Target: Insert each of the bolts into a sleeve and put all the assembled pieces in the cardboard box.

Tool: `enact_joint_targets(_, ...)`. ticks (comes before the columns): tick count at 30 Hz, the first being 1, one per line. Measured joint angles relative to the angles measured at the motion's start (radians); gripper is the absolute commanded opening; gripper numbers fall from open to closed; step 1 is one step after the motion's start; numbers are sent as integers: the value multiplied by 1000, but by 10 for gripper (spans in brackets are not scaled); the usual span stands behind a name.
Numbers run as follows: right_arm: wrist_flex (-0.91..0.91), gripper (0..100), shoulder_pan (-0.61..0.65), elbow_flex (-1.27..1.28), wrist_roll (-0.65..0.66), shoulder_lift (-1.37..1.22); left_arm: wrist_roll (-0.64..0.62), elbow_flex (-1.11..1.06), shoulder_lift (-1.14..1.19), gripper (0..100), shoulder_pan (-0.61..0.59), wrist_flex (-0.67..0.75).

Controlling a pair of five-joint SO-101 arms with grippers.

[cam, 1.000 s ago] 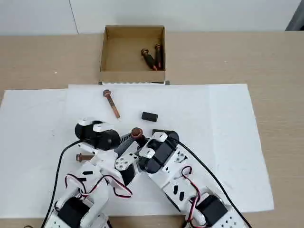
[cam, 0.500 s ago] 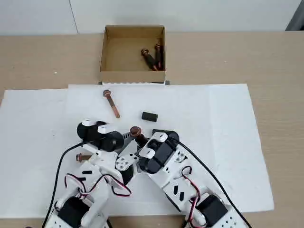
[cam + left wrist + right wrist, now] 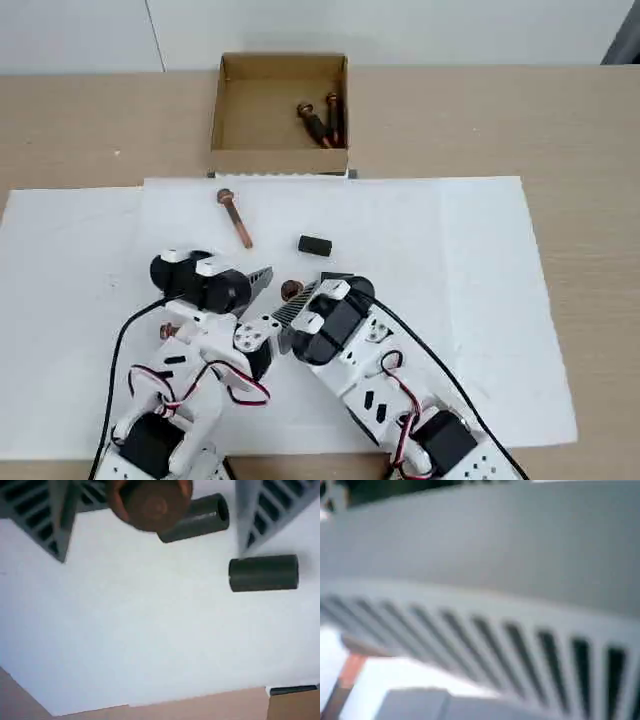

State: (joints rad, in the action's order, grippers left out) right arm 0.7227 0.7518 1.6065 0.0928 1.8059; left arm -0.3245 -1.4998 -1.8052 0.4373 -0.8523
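The left pincer (image 3: 152, 552) stands wide open with nothing in it. Against a second ago it has drawn back from the bolt head (image 3: 150, 502) that it was then close up against. That copper head now shows between its spread jaws, with a dark sleeve (image 3: 200, 520) reaching out from behind it. In the high view the head sits a little nearer the arms than before, right at the tip of the right pincer (image 3: 298, 302); whether that one grips it I cannot tell. The loose sleeve (image 3: 314, 245) and the loose bolt (image 3: 236, 218) lie on the white paper (image 3: 450, 300) where they lay earlier, apart from each other. A third bolt (image 3: 169, 329) peeps out from under the left arm. The cardboard box (image 3: 280, 160), at the far side of the counter (image 3: 500, 120), holds two assembled pieces (image 3: 322, 122) as before.
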Motion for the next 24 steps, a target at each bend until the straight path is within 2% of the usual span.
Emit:
enact_joint_targets(4,0,2,-2,0,0,0,-15,60,0,0,0,0)
enact_joint_targets(7,0,2,-38,0,0,0,-3,81,0,6,-38,0)
enact_joint_targets(12,0,2,-152,0,0,0,110,80,0,6,-166,0)
enact_joint_targets(19,0,2,-247,-57,0,-3,224,-44,0,6,-311,0)
enact_joint_targets(24,-3,2,-276,-186,0,-127,284,-123,0,6,-384,0)
